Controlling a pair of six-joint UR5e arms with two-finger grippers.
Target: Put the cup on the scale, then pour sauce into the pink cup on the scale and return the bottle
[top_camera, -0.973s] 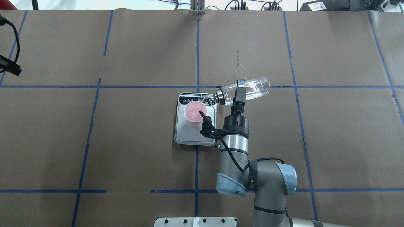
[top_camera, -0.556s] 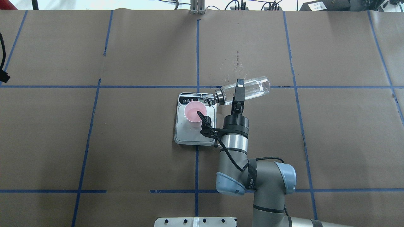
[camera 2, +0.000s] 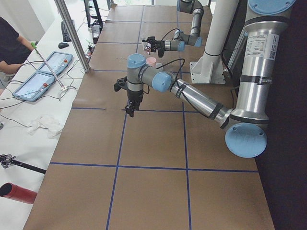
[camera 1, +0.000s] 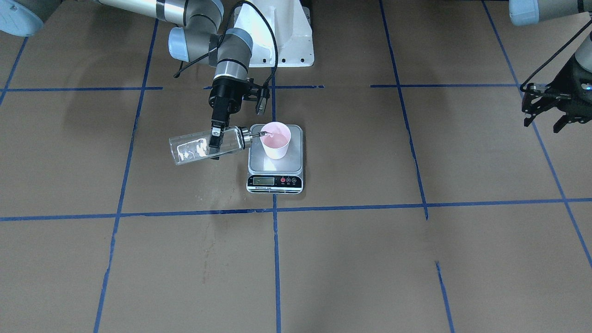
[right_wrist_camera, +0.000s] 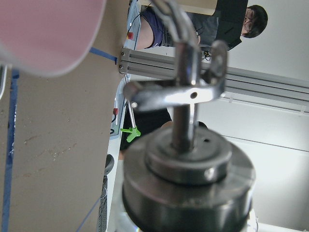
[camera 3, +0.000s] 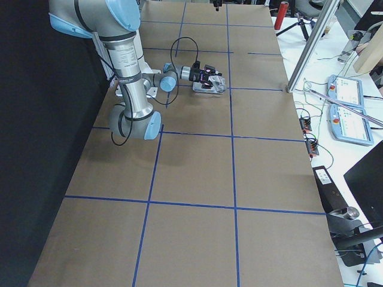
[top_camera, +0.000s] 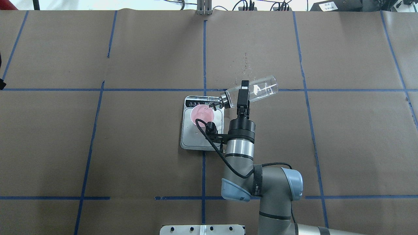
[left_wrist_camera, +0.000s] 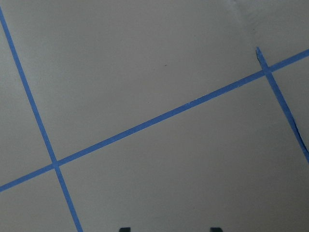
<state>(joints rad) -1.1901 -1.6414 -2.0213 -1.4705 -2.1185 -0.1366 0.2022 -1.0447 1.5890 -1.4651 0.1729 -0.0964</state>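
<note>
The pink cup (camera 1: 276, 141) stands on the scale (camera 1: 275, 181), toward its display end; it also shows in the overhead view (top_camera: 202, 115). My right gripper (camera 1: 214, 141) is shut on the clear glass bottle (camera 1: 199, 148), which is tipped almost level. Its silver spout (camera 1: 262, 134) reaches over the cup's rim. The clear sauce barely shows inside the glass (top_camera: 261, 88). The right wrist view shows the metal cap and spout (right_wrist_camera: 188, 145) close up, with the cup's wall (right_wrist_camera: 48, 34) at top left. My left gripper (camera 1: 542, 126) hangs open and empty far off to the side.
Brown paper with blue tape lines covers the table (top_camera: 98, 147). A few water drops (top_camera: 245, 67) lie beyond the bottle. The robot's white base (camera 1: 277, 41) stands behind the scale. Operators' tablets (camera 2: 38, 76) lie on the side bench.
My right arm has shifted slightly left and tipped the bottle further toward the cup. My left gripper has drawn back out of the overhead view's left edge.
</note>
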